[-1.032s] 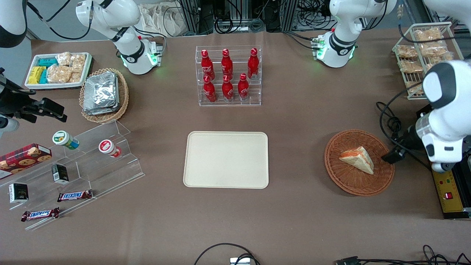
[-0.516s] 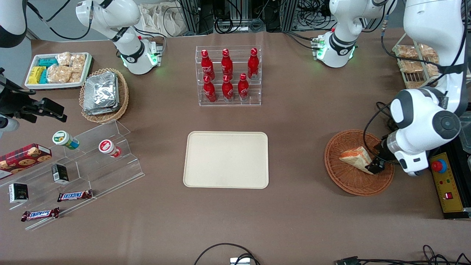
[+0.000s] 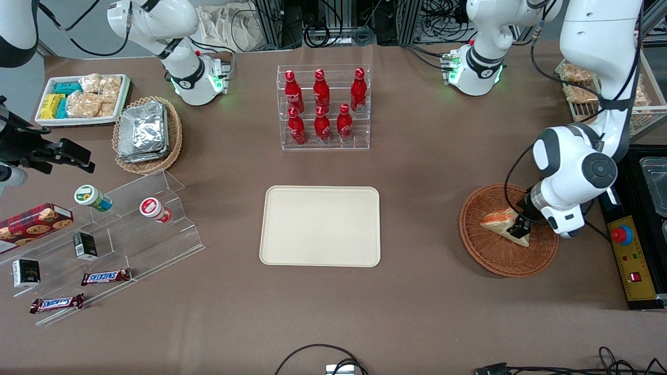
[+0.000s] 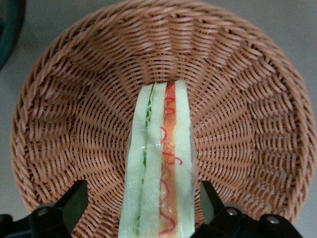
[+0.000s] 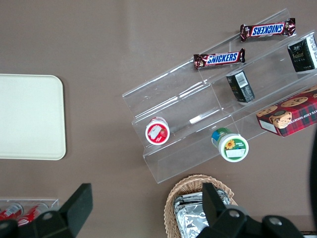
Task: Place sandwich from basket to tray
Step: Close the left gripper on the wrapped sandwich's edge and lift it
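The table (image 3: pixel 427 312) is covered in brown. The tray (image 3: pixel 320 226) lies flat at its middle, bare, nearer the front camera than the rack (image 3: pixel 324 107) of red bottles (image 3: pixel 322 125). Toward the parked arm's end stand clear acrylic steps (image 3: pixel 125 245) with cups, small boxes and Snickers bars (image 3: pixel 106 276), an oval wicker basket of foil packs (image 3: pixel 146 133) and a white tray of snacks (image 3: pixel 83 99).

Toward the working arm's end sits the basket (image 3: pixel 490 255), well apart from the tray. The sandwich (image 3: pixel 497 219) lies in it; in the wrist view it stands on edge, its cut face up, showing green and orange-red filling between pale bread (image 4: pixel 158 163).

The gripper (image 3: pixel 520 229) is above the basket at the sandwich's wide end. Its two fingers (image 4: pixel 74 198) are spread apart, one on each side of the wedge, with wicker visible between each finger and the bread. Neither pad touches the sandwich.
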Robot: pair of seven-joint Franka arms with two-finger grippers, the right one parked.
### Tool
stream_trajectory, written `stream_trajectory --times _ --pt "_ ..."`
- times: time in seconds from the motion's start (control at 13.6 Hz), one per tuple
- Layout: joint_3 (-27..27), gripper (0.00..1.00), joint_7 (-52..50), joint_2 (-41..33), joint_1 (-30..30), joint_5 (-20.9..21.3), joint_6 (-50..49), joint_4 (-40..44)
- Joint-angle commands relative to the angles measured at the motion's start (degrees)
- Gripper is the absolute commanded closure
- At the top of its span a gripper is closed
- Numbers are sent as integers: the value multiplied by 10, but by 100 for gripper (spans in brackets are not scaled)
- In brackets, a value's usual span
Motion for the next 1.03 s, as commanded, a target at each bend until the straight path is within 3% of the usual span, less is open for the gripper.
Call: stream_trajectory --times 0.0,0.15,0.22,0.66,0.96 --pt "1 23 -8 7 -5 -7 13 0" --pt "-3 85 4 8 -5 -8 5 12" --pt "-10 100 18 8 -7 0 -7 19" --pt "-9 100 193 0 -10 -3 -182 134" --pt "-14 100 329 -5 -11 4 -372 303"
